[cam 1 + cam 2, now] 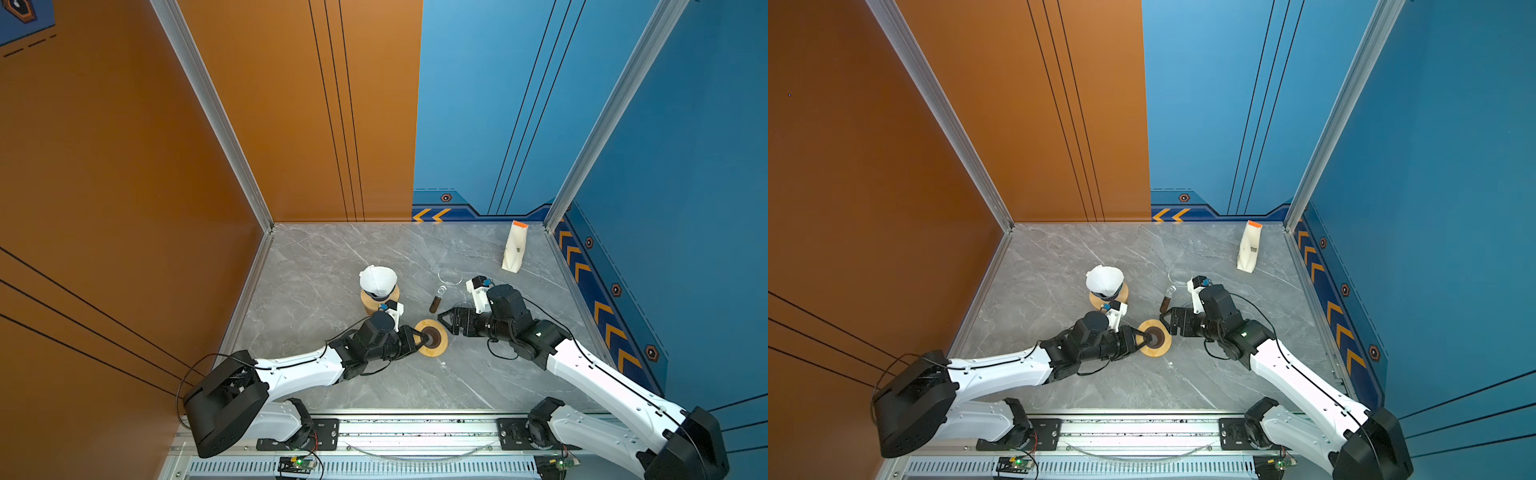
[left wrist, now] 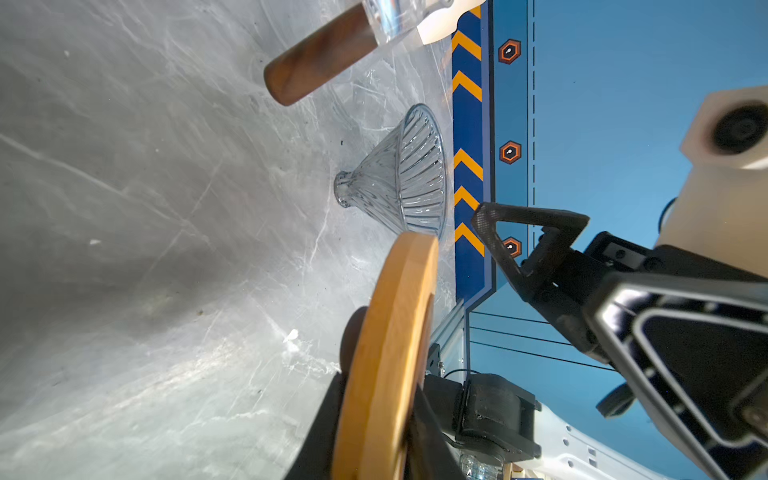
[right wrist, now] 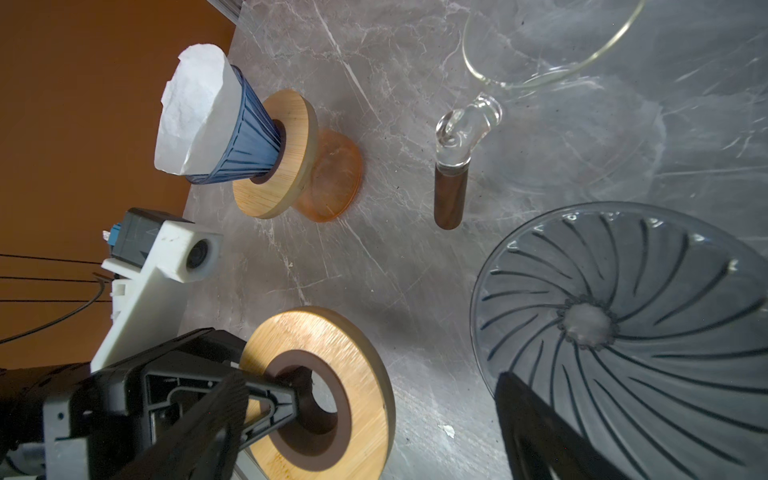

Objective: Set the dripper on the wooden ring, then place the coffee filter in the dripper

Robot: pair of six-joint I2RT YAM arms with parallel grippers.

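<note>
Clear ribbed dripper (image 3: 665, 291), crinkled paper filter (image 3: 195, 112), wooden ring (image 3: 357, 361) — smooth marbled table (image 3: 374, 257)

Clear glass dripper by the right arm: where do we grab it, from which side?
Take the glass dripper by its rim from straight above, one finger inside the wall, one outside. It stands mouth-up on a narrow foot, and the flared, ribbed sides likely shed a side pinch.

Grey marble-look table (image 1: 332, 257) at centre. Orange wall (image 1: 124, 166) from 9 to 12 o'clock, blue wall (image 1: 498, 104) from 12 to 3, w/ aluminium posts (image 1: 212, 108) at the corners. Navy strip w/ orange chevrons (image 1: 432, 215) along the blue wall's base, metal rail (image 1: 415, 428) at 6 o'clock; light even and bright.
</note>
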